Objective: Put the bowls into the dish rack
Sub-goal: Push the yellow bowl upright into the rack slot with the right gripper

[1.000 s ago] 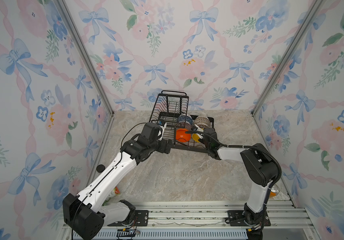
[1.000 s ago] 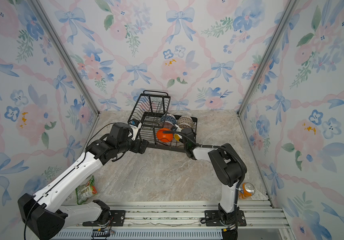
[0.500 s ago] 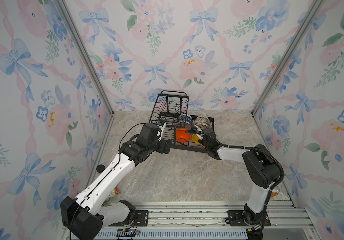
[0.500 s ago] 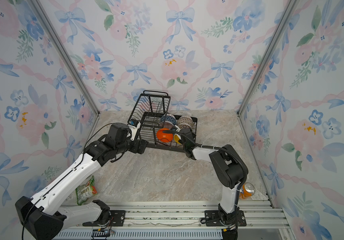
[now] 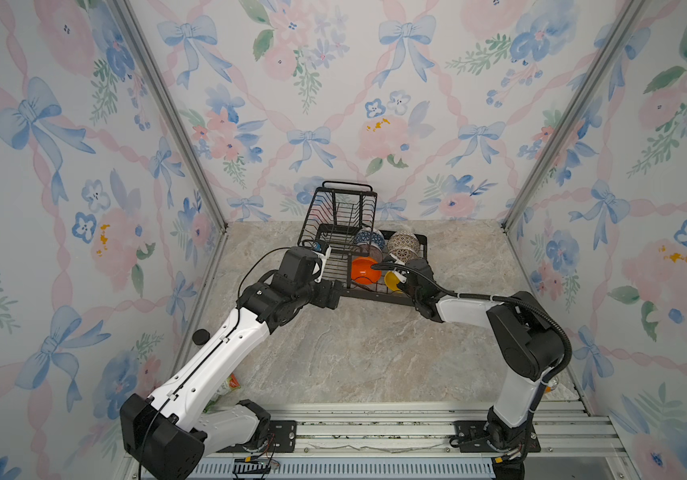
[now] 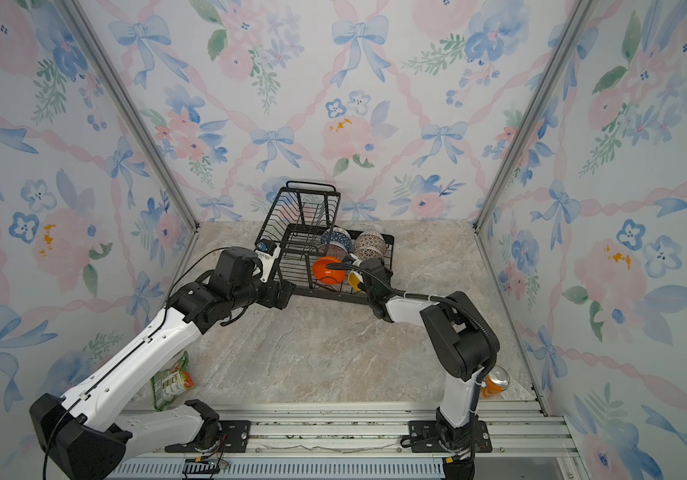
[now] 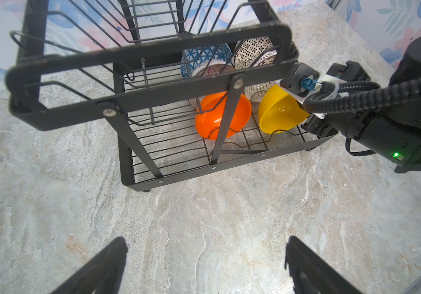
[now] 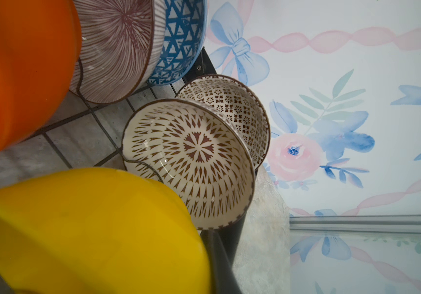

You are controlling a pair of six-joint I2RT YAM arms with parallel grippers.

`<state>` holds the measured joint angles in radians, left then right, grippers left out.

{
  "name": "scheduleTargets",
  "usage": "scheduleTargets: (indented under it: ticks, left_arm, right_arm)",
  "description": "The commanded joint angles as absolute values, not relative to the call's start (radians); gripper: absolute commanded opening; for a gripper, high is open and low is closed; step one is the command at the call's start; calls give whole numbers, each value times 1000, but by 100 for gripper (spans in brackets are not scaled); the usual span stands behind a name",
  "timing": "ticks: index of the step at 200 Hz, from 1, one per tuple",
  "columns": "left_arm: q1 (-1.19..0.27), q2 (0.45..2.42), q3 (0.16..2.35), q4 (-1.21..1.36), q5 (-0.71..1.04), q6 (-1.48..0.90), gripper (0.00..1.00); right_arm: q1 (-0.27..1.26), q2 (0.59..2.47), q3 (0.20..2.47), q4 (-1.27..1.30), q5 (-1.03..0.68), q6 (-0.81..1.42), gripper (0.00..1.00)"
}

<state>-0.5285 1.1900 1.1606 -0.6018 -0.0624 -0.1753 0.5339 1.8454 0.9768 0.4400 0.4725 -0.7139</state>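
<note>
The black wire dish rack [image 5: 368, 296] [image 6: 325, 293] [image 7: 229, 165] stands at the back of the table. On edge in its lower base are a blue triangle-patterned bowl [image 5: 368, 239] [image 8: 181, 40], a pink striped bowl [image 7: 212, 70] [image 8: 117, 45], two brown-and-white patterned bowls [image 8: 191, 157] [image 8: 237, 107], and an orange bowl [image 5: 363, 269] [image 7: 219, 117]. My right gripper [image 5: 403, 279] is shut on the rim of the yellow bowl [image 5: 392, 281] [image 7: 278, 114] [image 8: 89, 229] at the rack's front right. One dark finger [image 8: 219, 259] shows behind the rim. My left gripper [image 5: 335, 293] [image 7: 205, 244] hangs open over bare table beside the rack's left end.
An orange soda can [image 6: 495, 382] lies by the right arm's base. A green snack packet [image 6: 171, 380] lies at the front left under the left arm. Flowered walls close in three sides, and a metal rail [image 5: 354, 432] runs along the front.
Very little: the yellow bowl has sunk slightly lower in the rack with the right gripper still on it. The left arm stays where it was.
</note>
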Motion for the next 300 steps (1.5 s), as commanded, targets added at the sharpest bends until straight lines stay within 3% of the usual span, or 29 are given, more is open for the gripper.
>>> scheduleTargets:
  ticks: [1, 114, 213, 300]
  left_arm:
    - [-522, 1179, 1150, -612, -61, -164, 98]
    - [-522, 1180, 1138, -610, -67, -164, 98]
    - [-522, 1184, 1136, -610, -68, -167, 98]
    - [-522, 1184, 1144, -608, -68, -161, 98]
  right_arm:
    - [546, 1882, 944, 251, 414, -699, 6]
    - [537, 1882, 987, 146, 385, -643, 26]
    - [534, 1802, 1009, 107, 405, -623, 57]
    - [530, 1734, 1025, 50, 338, -618, 70]
